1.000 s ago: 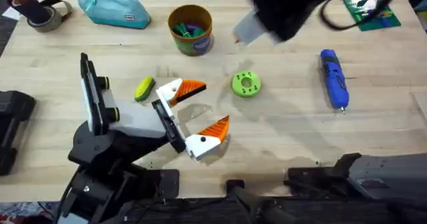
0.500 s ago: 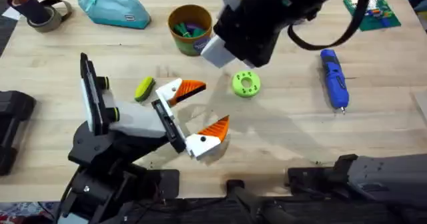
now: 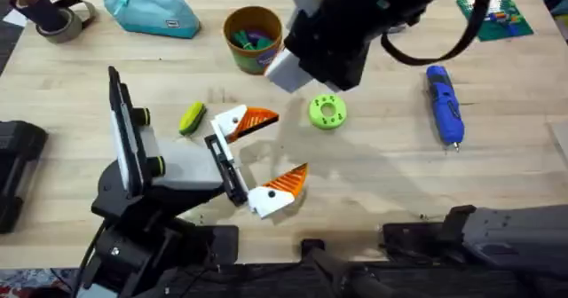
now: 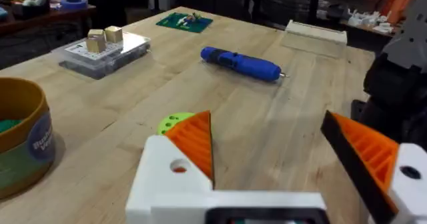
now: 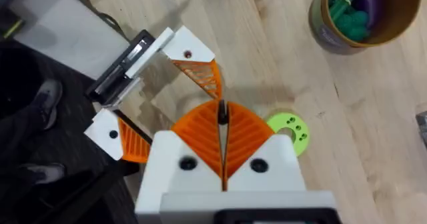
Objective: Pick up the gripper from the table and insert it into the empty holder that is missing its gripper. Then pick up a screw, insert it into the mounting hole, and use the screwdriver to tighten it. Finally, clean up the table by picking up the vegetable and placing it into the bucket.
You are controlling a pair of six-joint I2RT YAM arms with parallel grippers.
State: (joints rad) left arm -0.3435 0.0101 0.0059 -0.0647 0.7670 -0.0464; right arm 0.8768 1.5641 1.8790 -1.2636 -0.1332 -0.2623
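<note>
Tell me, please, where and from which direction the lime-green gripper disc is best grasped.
Probably by its outer rim, from straight above. The disc lies flat on the table, so opposite edges are the only faces two fingers could pinch. It has bare wood all round; the open left gripper sits beside it.

The right arm [image 3: 355,23] looks dark and blurred, hiding part of the table [image 3: 497,183] behind. The bucket [image 4: 20,144] is cut by the edge.
</note>
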